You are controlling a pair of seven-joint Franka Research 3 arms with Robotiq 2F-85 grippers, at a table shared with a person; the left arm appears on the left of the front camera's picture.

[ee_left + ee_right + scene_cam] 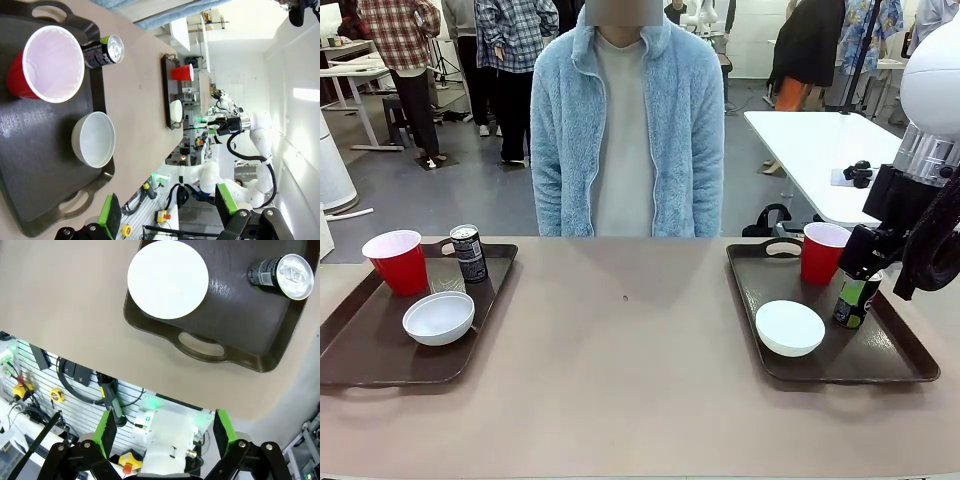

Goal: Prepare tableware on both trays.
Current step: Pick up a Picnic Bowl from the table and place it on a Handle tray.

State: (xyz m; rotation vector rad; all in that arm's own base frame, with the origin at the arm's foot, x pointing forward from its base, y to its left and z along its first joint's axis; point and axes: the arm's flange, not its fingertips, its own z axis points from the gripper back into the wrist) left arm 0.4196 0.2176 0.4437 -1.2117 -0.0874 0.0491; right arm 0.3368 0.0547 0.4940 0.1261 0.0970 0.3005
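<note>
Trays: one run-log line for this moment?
left tray: cup, bowl, can | right tray: cup, bowl, can | left end effector: open, empty | right end effector: open, empty

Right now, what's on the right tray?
On the right tray: a red cup at the far end, a white bowl nearer the robot, and a dark can beside it. The right arm covers the can's top in the front view; the right wrist view shows it.
</note>
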